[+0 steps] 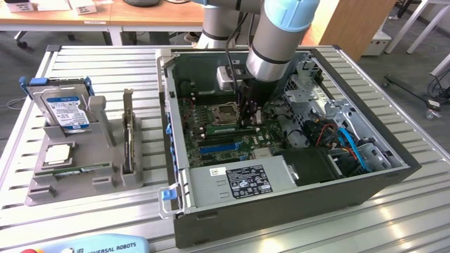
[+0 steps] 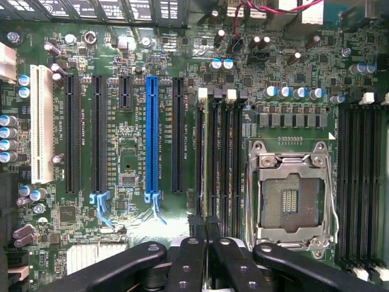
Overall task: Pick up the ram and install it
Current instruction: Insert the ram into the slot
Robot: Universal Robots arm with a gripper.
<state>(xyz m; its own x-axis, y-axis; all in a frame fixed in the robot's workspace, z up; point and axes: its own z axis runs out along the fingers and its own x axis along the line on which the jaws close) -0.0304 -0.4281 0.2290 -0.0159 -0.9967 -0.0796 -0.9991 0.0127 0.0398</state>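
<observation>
Install step, prob.: jaws closed on the ram (image 2: pixel 206 159), held edge-on at the DIMM slots (image 2: pixel 226 159) just beside CPU socket (image 2: pixel 290 198); seating likely needs straight, even press w/ notch aligned.

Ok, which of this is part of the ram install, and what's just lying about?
In the job: ram, standing on the motherboard; gripper, shut, at its end.
Lying about: hard drive, processor chip, expansion card, second ram stick, all in the grey holder.
</observation>
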